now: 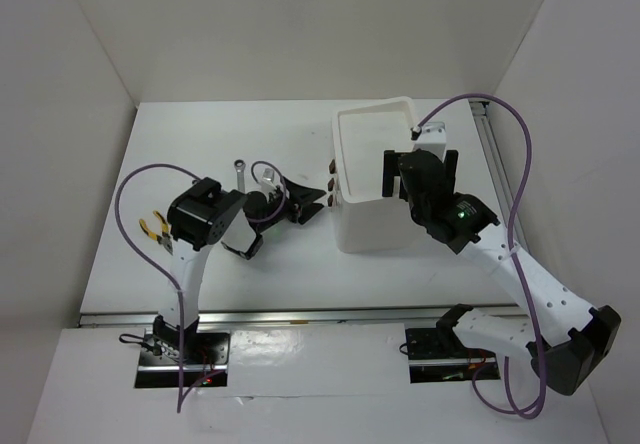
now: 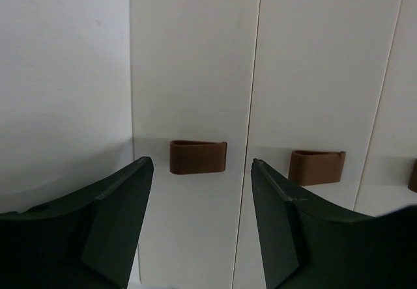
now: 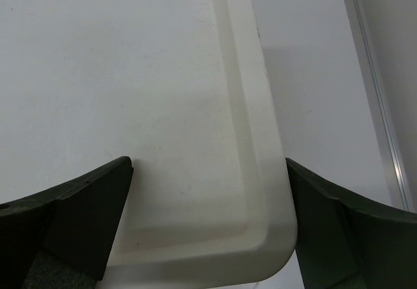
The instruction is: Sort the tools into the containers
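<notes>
The white box unit stands right of centre, its rimmed top tray bare. Its drawers face left, with dark red-brown handles. My left gripper is open and empty, pointing at the drawer fronts. In the left wrist view it sits just short of one handle, with a second handle to the right. My right gripper is open and empty over the tray's right rim; in the right wrist view it straddles the tray's corner. Yellow-handled pliers lie at the left. One silver wrench lies behind the left arm. No screwdrivers show.
White walls enclose the table on the left, back and right. A metal rail runs along the table's right edge, also seen in the right wrist view. Purple cables loop over both arms.
</notes>
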You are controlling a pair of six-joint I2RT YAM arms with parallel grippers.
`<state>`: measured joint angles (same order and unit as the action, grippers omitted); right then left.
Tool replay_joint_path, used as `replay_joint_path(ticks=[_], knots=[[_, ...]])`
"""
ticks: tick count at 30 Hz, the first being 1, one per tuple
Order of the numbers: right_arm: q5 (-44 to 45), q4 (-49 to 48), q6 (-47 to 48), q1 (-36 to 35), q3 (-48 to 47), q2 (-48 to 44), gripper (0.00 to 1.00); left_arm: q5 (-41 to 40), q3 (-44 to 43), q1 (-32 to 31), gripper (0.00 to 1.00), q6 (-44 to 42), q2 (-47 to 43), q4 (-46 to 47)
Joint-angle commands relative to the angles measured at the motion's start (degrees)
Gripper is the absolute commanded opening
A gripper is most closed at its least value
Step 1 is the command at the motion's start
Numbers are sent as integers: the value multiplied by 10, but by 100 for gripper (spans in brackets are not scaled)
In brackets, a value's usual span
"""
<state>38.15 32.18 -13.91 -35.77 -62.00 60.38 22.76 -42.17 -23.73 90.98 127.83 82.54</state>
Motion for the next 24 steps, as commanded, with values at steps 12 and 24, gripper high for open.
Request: replay_joint_path(ticks=[12,24], knots=[[-14,-22,2,-10,10,-12,100,-15,-19,-61,66,3,47,-3],[-14,-22,2,-10,10,-18,100,-47,-35,-66,60,14,52,-1]])
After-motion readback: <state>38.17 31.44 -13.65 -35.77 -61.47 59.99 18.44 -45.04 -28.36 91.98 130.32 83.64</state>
